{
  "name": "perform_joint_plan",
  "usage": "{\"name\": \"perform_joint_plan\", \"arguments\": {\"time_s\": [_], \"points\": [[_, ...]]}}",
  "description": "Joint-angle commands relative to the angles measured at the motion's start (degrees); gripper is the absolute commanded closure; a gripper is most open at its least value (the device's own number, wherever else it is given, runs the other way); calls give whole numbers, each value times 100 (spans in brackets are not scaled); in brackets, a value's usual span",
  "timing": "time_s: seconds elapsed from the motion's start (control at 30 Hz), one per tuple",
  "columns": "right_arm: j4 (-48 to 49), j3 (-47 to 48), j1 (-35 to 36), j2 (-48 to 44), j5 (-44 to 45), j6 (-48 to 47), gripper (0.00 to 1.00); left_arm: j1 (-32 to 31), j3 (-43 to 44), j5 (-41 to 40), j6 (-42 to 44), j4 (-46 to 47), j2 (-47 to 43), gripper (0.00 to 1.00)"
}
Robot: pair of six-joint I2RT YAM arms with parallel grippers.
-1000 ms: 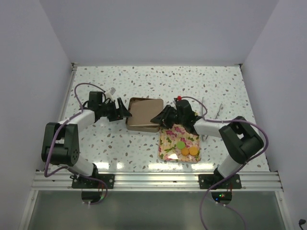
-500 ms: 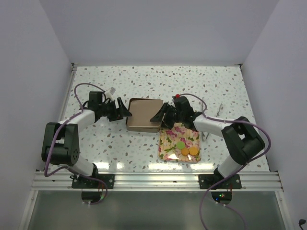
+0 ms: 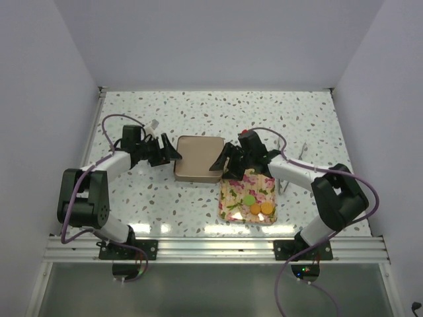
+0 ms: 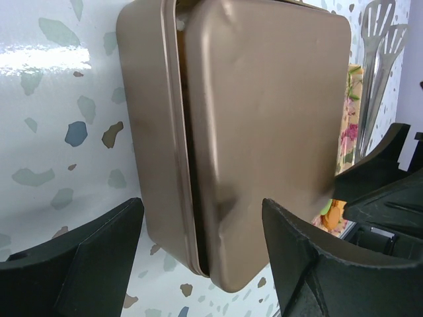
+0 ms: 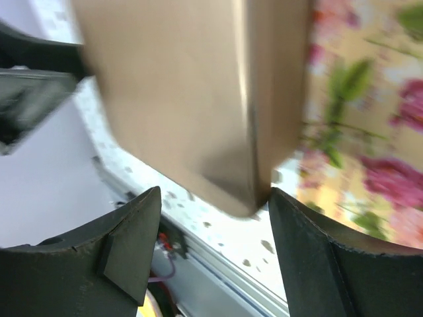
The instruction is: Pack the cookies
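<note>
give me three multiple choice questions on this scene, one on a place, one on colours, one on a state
1. Where does the floral tray lie relative to the bronze tin?
A. on its left-arm side
B. on its right-arm side
C. stacked on top of it

2. Which cookies lie on the tray?
A. three pink
B. one green, two orange
C. five green

3. How is the tin's lid?
A. lying on the base
B. lying on the tray
C. held up in the air

Answers:
1 B: the top view shows the tray by the tin's near right corner.
2 B: those three discs sit at the tray's near end.
3 A: the left wrist view shows it resting over the base, slightly offset.
</note>
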Motion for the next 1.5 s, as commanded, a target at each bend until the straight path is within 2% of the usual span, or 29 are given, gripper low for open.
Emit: {"name": "perform_joint_plan", "arguments": {"time_s": [0.0,0.37,0.77,1.47], "points": [[-933,118,24,-104,322,-282,30,32,-65,9,-59,258,-161,22],[-995,268,24,-78,314,-334,32,32,-74,10,-68,275,-231,22],[-1417,971,32,317,419,-624,33,32,41,-26,11,126,-178,22],[-1373,1498,32,809,191,-633,36,-82,120,-131,117,55,-73,22]]}}
